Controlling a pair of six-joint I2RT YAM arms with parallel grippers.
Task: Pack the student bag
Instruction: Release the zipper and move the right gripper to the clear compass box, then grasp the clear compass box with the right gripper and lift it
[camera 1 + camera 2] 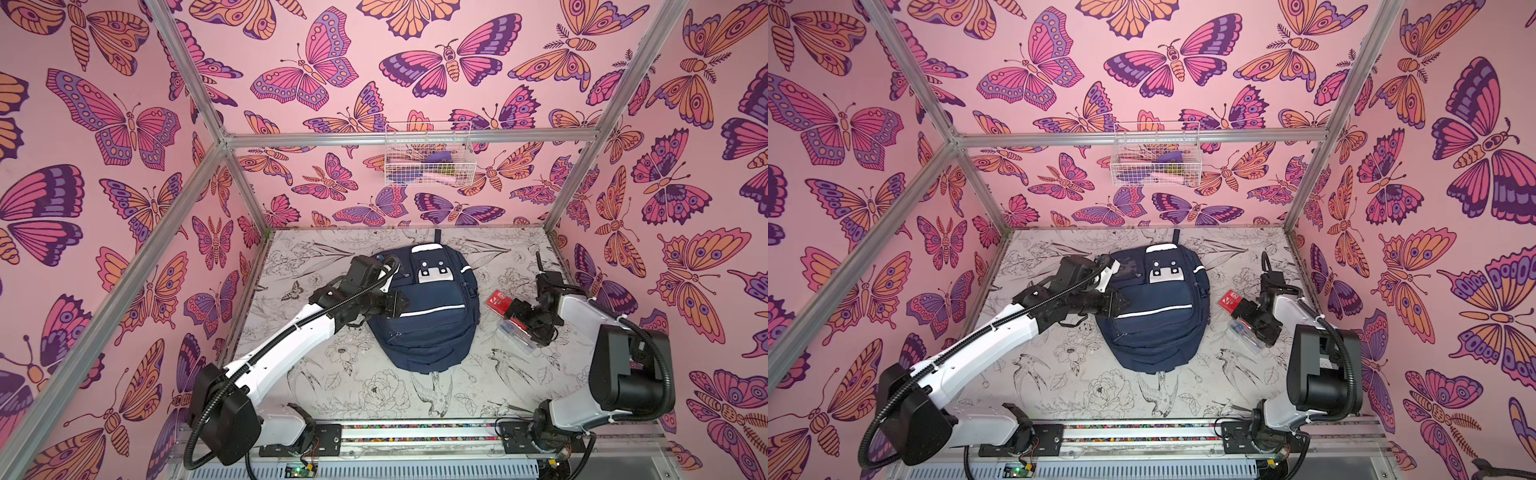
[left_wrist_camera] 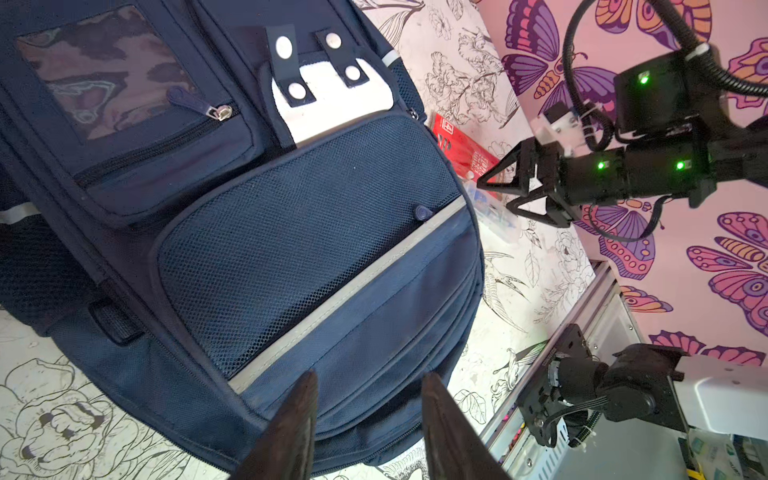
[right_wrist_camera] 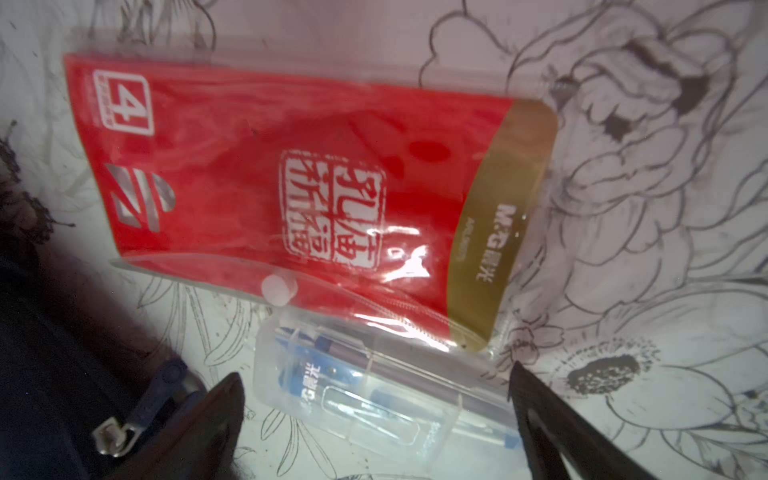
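The bag (image 1: 424, 328) lies flat in the middle of the tabletop (image 1: 332, 374), its long axis running near to far with the top loop at the far end. The stationery sits just beside its right edge, so the right arm is the nearer one to it.

The right end effector (image 3: 374, 371) hangs spread wide and empty directly over a clear box (image 3: 357, 390) of pens, one finger on each side of it. The box runs from far-left to near-right. From the wrist view that looks closer to the line between the fingers than across it, so I'd guess the wrist needs turning. The bag is to the left of this end effector, with a zip pull (image 3: 158, 390) close by.

The left end effector (image 2: 369, 374) sits at the bag's left edge, fingers apart, with nothing pinched that I can see.

The red packet (image 3: 266, 174) touching the box's far side shows a boxed "4", a white seal of Chinese characters and "M&G" on a gold band. The box's blue label is blurred but partly reads "晨光".
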